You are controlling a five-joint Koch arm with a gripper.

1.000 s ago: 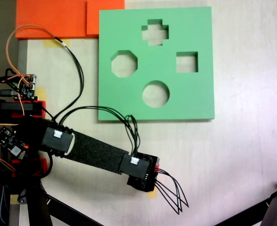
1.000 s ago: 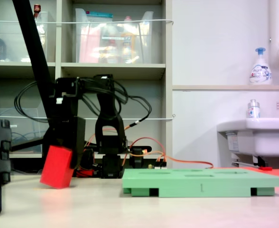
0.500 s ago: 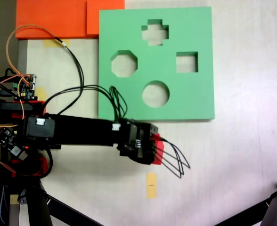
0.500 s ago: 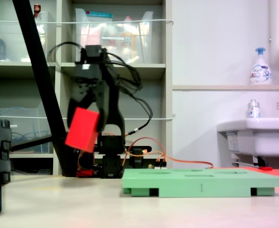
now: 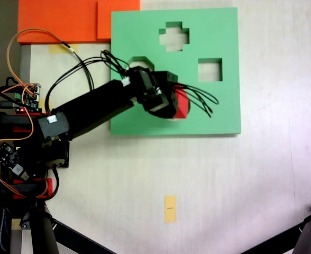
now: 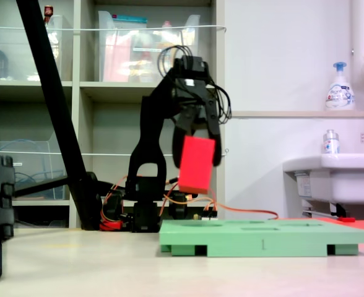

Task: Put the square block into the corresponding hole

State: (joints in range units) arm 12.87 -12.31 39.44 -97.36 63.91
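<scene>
The square block (image 6: 196, 164) hangs clamped in my jaws (image 6: 197, 151), well above the green foam board (image 6: 265, 238), near the middle of the side-on fixed view. Half a second ago I held it lower and further left in that view, clear of the board's left end; now it sits over the board's left part, and a second ago it was down at the worktop (image 6: 108, 266). From above, the square block (image 5: 181, 103) shows as a red patch peeking out to the right of my black wrist, over the green foam board (image 5: 227, 114) where the round cut-out lies beneath me, centre of the frame. Earlier it was below the board's lower edge, over bare worktop (image 5: 250, 185). The corresponding hole (image 5: 210, 70) lies open up and to the right of the block, near but apart. The top-down view gives that offset; the side-on view gives the height and the block's slight tilt. The yellow tape strip (image 5: 169, 208) sits alone low on the worktop.
</scene>
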